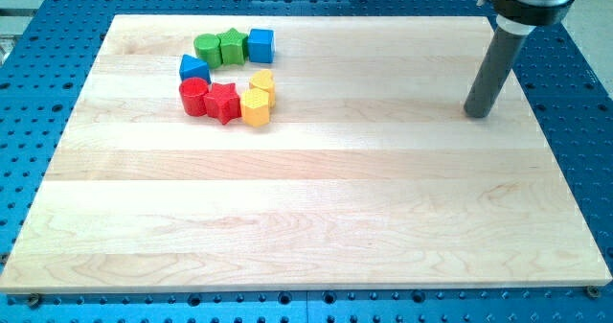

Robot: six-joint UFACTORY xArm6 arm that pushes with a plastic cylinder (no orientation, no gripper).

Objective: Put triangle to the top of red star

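- My tip (478, 114) rests on the tabletop (316, 218) near the view's right edge, well apart from every block; the whole cluster sits toward the view's upper left.
- There are no jaws on this arm, only a straight dark rod, so nothing is held or can be; the work is all pushing.
- The blue triangle (194, 70) lies at the left of the cluster, just above the red cylinder (193, 97) and just below the green cylinder (206, 46).
- The red star (222, 102) sits just right of the red cylinder, with a yellow block (256, 106) touching or nearly touching its right side and another yellow block (262, 81) just above that.
- Along the top of the cluster are the green cylinder, a green star (231, 46) and a blue cube (261, 44).
- The spot above the red star, between it and the green star, looks open.
- I judge the triangle to be small, light, rigid and quick to slide on the smooth wood; it may spin if pushed off-centre.
- The best contact looks to be the middle of its left face, pushing toward the view's right, keeping clear of the red cylinder and the green cylinder.
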